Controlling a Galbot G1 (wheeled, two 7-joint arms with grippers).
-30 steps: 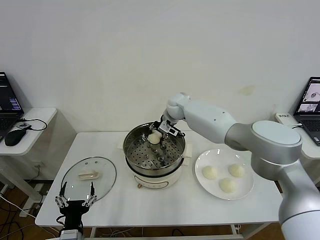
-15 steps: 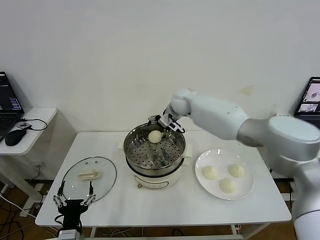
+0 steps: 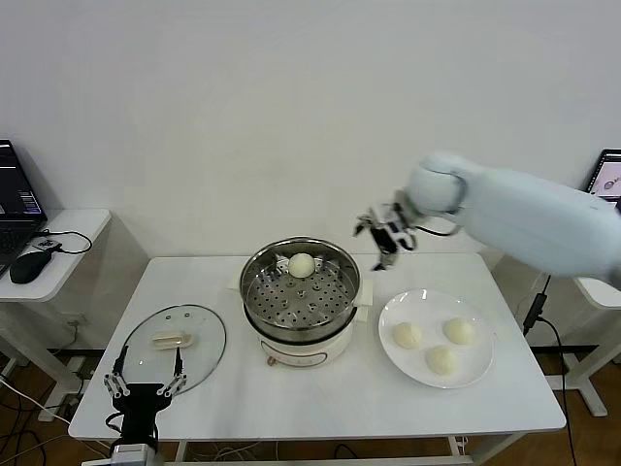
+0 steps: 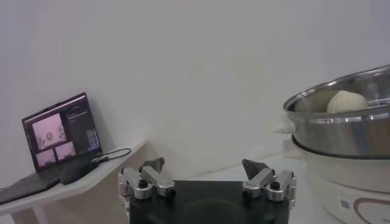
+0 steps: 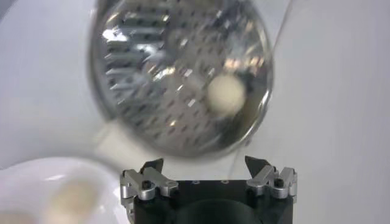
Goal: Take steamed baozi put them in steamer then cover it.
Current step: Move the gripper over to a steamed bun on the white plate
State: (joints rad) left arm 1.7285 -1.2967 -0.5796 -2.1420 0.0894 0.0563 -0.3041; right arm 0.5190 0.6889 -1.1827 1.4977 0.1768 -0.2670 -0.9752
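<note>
The left claw [image 3: 146,391] waits at the table's near edge, jaws spread and empty, the glass lid [image 3: 173,346] flat just beyond it. Farther right stands the steamer [image 3: 300,288] with one bun [image 3: 301,264] inside. The right claw [image 3: 386,232] hangs open and empty above and right of that bun. Below it, three buns [image 3: 434,344] sit on a white plate [image 3: 388,316].

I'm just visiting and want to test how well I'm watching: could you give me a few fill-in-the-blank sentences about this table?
1. The steamer holds ____ baozi.
2. The white plate holds ____ buns.
3. The glass cover lies on the table, on the steamer's ____ side.
4. The right hand, above the table between steamer and plate, holds ____; the left hand waits by the cover.

Missing words: one; three; left; nothing
</note>
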